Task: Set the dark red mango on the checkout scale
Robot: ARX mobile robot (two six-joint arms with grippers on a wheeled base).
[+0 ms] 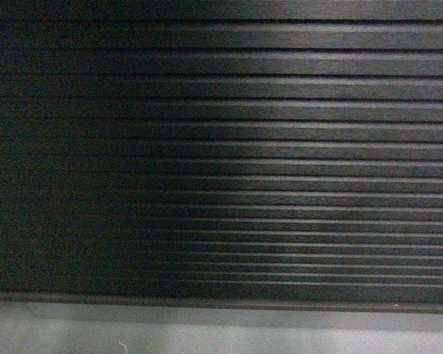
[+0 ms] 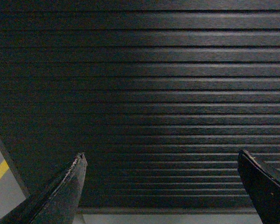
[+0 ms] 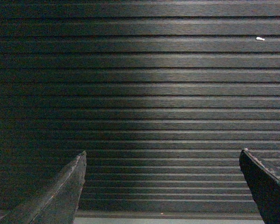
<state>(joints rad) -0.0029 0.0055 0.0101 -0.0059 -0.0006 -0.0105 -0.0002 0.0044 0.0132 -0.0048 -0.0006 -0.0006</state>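
Both claws stood wide open and empty, the left gripper (image 2: 161,186) and right gripper (image 3: 162,186) each facing the checkout (image 1: 221,147) and its ribbed front ahead of the fingertips, probably because the robot was parked low. Neither mango nor scale showed.

ribbed bench front panel (image 1: 221,147) fills the whole view ahead of both end effectors, left (image 2: 161,186) and right (image 3: 162,186), each spread wide with nothing between the fingers.
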